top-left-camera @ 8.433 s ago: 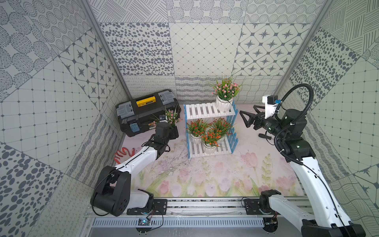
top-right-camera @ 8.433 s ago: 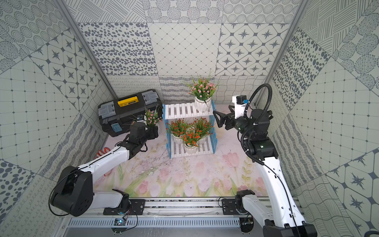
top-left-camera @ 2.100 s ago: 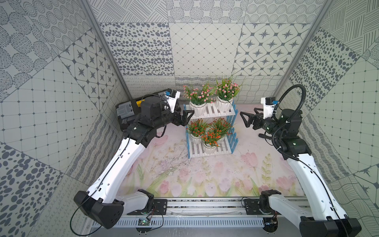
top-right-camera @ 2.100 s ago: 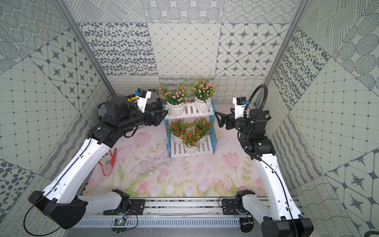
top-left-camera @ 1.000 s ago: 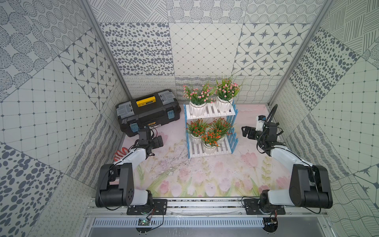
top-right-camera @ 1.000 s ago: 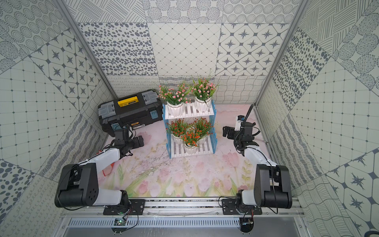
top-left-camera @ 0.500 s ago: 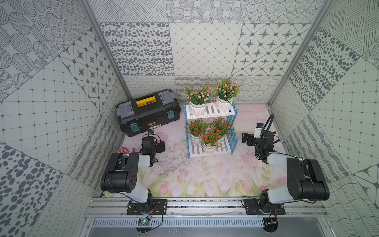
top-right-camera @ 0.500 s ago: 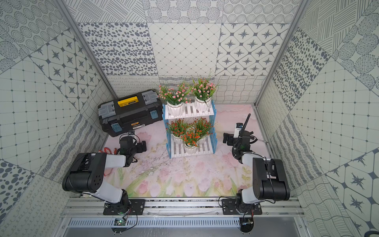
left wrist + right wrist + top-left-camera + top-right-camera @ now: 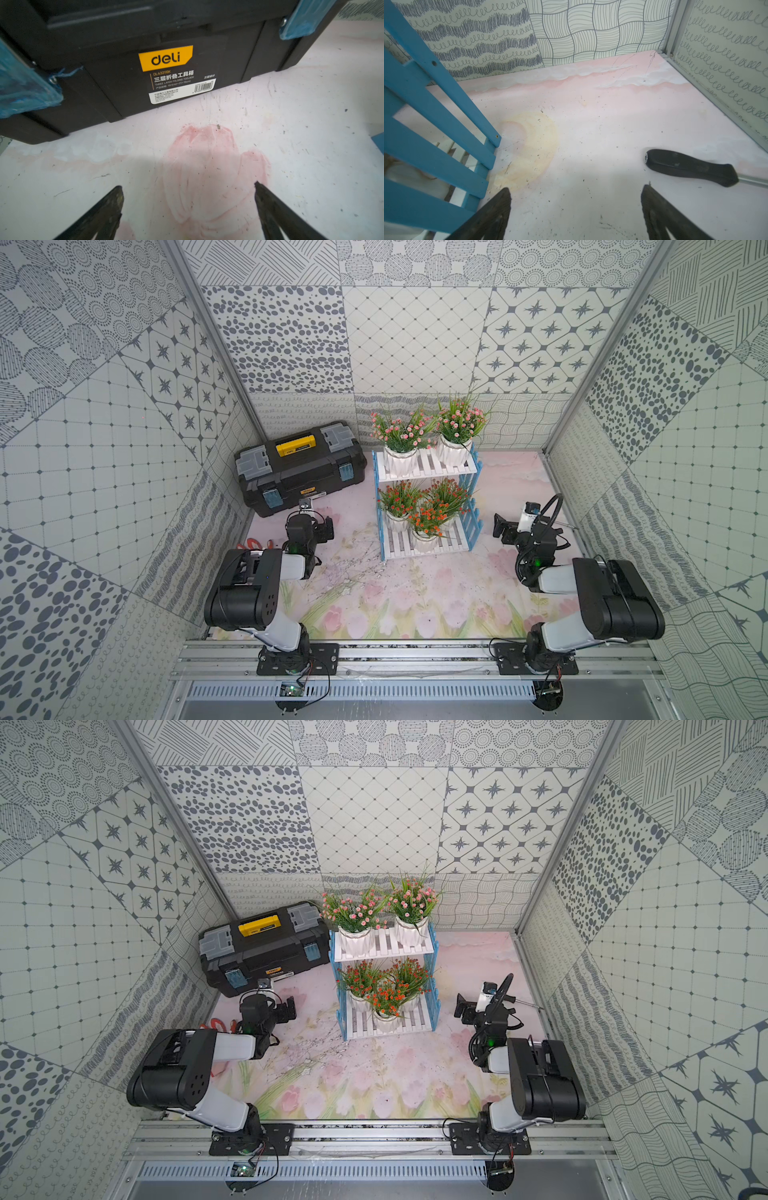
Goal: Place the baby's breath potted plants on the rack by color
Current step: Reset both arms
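"Top views first: what does the rack point(image 9: 427, 465) hold?"

"Both top views show all five pots on it. Two pink plants point(image 9: 400, 434) stand side by side on the upper tier, white pots upright. Three orange plants point(image 9: 430, 515) crowd the lower tier with their foliage overlapping, one pot in front of the other two."

"And around it?"

"The toolbox point(image 9: 299, 472), lid shut, sits on the table point(image 9: 395, 597) just beside the rack on its left, toward the back wall. Something red point(image 9: 249, 542) lies by the left wall, mostly hidden behind the folded left arm. A black-handled tool point(image 9: 689, 166) lies near the right wall."

"Grippers?"

"On the left gripper point(image 9: 188, 187) the fingers are wide apart with nothing between them, low over the table and facing the toolbox front. The right gripper point(image 9: 576, 189) is likewise spread and empty, just beside the rack's right side."

"What do the wrist views add?"

"The left wrist view reads the orange 'deli' label on the toolbox. The right wrist view shows the rack's blue pickets close up, and the tool's handle just beside one fingertip — from above only its thin shaft shows past the arm. The blossoms — and so the colours — show only in the top views."
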`<state>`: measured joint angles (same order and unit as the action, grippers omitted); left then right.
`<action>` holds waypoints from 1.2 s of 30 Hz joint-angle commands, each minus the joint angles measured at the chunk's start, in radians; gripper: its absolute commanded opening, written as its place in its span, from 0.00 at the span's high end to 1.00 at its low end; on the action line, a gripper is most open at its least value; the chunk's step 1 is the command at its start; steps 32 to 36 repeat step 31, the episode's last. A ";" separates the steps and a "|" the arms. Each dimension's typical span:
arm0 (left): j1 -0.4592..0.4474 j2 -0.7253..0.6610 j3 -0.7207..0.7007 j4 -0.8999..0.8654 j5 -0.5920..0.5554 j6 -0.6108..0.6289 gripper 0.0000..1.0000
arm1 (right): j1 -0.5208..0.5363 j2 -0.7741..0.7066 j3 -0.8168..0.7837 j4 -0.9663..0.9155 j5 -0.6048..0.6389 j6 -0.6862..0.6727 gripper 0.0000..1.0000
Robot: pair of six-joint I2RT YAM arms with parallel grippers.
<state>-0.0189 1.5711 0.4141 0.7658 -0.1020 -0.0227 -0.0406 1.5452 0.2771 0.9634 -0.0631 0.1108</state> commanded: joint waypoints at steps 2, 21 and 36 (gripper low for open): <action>-0.001 0.001 -0.001 0.069 -0.011 0.020 0.02 | 0.004 -0.008 0.088 -0.066 -0.029 -0.036 0.02; -0.001 0.002 -0.001 0.070 -0.012 0.020 0.02 | 0.061 0.009 0.140 -0.135 0.026 -0.087 0.02; 0.000 0.001 -0.001 0.070 -0.012 0.019 0.02 | 0.061 0.009 0.144 -0.142 0.027 -0.086 0.02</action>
